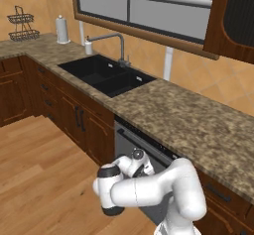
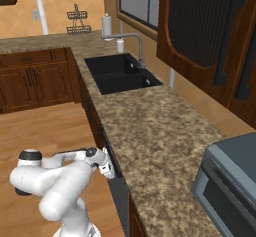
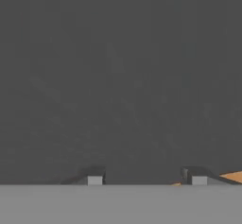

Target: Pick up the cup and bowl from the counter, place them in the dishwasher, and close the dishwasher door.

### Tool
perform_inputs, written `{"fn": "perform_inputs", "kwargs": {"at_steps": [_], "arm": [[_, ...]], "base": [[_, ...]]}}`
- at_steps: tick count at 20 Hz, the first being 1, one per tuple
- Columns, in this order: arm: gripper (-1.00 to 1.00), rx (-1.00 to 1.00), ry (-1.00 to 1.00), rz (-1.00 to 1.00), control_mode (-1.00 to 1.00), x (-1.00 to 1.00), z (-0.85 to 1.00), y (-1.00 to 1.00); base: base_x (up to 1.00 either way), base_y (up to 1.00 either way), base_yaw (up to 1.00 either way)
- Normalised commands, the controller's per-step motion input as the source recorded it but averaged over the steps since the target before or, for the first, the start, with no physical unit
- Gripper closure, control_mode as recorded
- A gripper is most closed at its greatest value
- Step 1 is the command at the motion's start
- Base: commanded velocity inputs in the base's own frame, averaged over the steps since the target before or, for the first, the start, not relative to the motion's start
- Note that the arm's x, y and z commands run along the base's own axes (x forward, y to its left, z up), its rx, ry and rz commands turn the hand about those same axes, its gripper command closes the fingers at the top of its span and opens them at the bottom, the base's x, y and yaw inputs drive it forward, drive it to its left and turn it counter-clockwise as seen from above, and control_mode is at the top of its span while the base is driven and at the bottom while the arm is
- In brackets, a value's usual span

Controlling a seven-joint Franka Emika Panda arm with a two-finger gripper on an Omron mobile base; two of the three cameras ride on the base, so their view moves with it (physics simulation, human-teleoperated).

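Note:
The dishwasher (image 1: 141, 142) sits under the speckled counter (image 1: 188, 115), right of the sink. Its grey dishwasher door (image 1: 128, 147) stands upright or close to it; I cannot tell whether it is fully shut. My arm is folded low in front of it, and my gripper (image 1: 148, 168) is right at the door panel (image 2: 120, 196). In the hand view the grey door (image 3: 121, 86) is very close, and my gripper (image 3: 146, 178) is open with nothing between the tips. The cup and the bowl are out of view.
A black double sink (image 1: 106, 75) with a faucet (image 1: 119, 43) lies left of the dishwasher. A paper towel roll (image 1: 62, 29) and a wire rack (image 1: 22, 23) stand at the far corner. A grey appliance (image 2: 230, 181) sits on the counter's right end. Wooden floor (image 1: 39, 179) lies behind me.

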Motion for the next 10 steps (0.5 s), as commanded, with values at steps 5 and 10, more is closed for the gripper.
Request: {"fn": "perform_inputs", "kwargs": {"at_steps": [5, 10], "arm": [[-1.00, -0.22, 0.00, 0.03, -1.00, 1.00, -0.81, -1.00], [-1.00, -0.28, 0.03, 0.00, -1.00, 1.00, -0.82, -1.00]], "base": [[0.00, 0.00, 0.00], [0.00, 0.00, 0.00]]}}
